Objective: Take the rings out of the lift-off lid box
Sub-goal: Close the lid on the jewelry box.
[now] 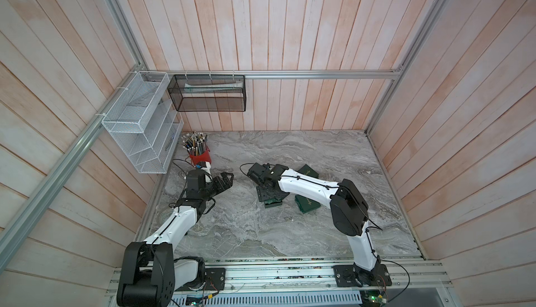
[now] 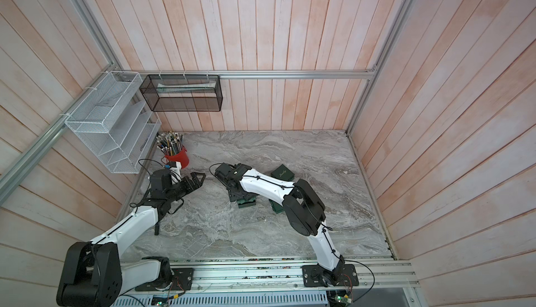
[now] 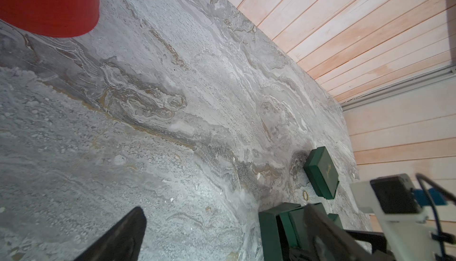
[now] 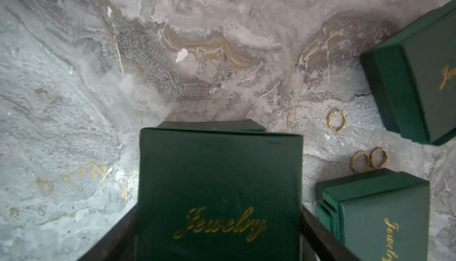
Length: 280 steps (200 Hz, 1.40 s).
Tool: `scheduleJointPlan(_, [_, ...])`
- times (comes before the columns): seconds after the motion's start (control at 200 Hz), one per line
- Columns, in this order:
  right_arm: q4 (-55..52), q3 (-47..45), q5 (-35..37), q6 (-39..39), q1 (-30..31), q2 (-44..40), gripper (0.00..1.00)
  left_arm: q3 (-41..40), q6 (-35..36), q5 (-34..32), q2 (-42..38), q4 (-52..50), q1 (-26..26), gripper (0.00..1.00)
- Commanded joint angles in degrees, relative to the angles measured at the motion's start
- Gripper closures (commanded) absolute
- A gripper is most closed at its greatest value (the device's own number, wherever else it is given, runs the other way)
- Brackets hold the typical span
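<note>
Green, gold-lettered, the lid (image 4: 219, 185) is pinched in the right pincer (image 4: 219, 237) above its base (image 4: 209, 124), probably to open it; three gold rings (image 4: 329, 122) lie on the counter (image 4: 74, 99) at right of frame; left pincer (image 1: 224, 181) spread, idle

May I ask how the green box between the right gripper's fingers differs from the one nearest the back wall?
The gripped box is held by the right gripper; the back box lies free on the table. The gripped box looks partly opened; the back box looks closed. Both are green with gold Jewelry script.
</note>
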Motion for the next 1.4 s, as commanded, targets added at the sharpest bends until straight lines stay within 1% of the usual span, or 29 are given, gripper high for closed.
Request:
scheduleJointPlan(0.0, [4.8, -2.0, -1.1, 2.9, -0.1, -2.0, 0.18, -1.2, -0.1, 0.9, -0.3, 1.5, 0.2, 0.00])
scheduleJointPlan(0.265, [9.6, -6.0, -1.1, 2.3, 0.5, -3.9, 0.18, -1.4, -0.1, 0.9, -0.2, 1.8, 0.2, 0.00])
scheduleJointPlan(0.5, [11.0, -8.3, -0.7, 1.1, 0.5, -4.4, 0.18, -1.4, -0.2, 1.2, 0.2, 2.1, 0.2, 0.00])
scheduleJointPlan(0.795, [11.7, -10.2, 1.8, -0.3, 0.6, -5.9, 0.18, -1.5, -0.2, 1.3, 0.6, 2.4, 0.2, 0.00])
scheduleJointPlan(1.395, [18.2, -15.9, 0.4, -2.9, 0.6, -9.0, 0.17, -1.4, -0.1, 1.5, 1.3, 3.0, 0.2, 0.00])
